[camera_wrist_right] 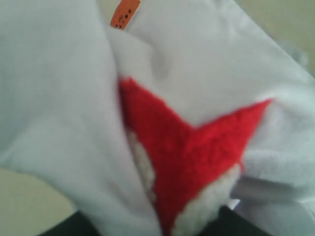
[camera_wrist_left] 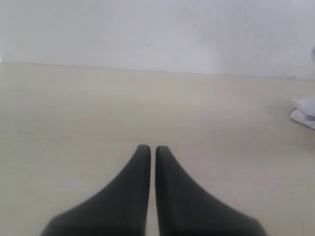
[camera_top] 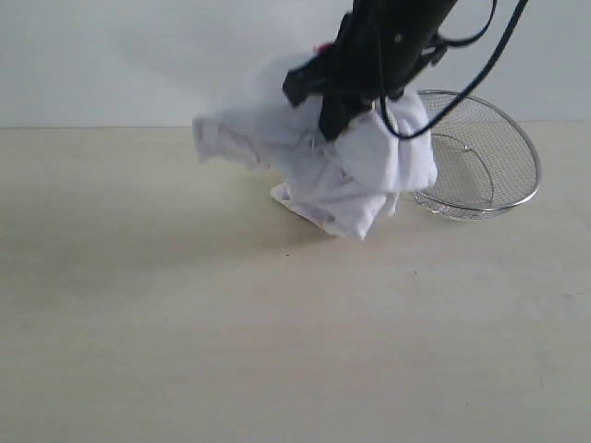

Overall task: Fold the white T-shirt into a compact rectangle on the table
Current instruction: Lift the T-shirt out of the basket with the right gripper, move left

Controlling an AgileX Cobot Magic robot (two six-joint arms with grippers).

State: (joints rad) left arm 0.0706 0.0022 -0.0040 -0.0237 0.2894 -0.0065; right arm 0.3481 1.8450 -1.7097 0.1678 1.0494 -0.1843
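Right now the white T-shirt [camera_top: 360, 175] is a crumpled bunch, not a flat one. The right gripper [camera_top: 337, 115] pinches it from above and holds it up over the far middle of the table [camera_top: 185, 323], just beside the wire basket [camera_top: 489, 166], on the basket's left. The low end of the shirt looks like it touches the table top, but I cannot tell for sure. Close up, the red letters [camera_wrist_right: 187, 147] and the small orange tag [camera_wrist_right: 125, 12] are squashed among folds of cloth.

The left gripper [camera_wrist_left: 153, 150] is on the left side, well apart from the shirt. Its two jaws are pressed together with nothing between them, and only bare table lies under it.

So I think the job is at its very start, with no fold made yet. Next, the shirt needs to go down on the open table and be spread flat. The left gripper will have to open and take one edge, so both arms can pull the cloth smooth.
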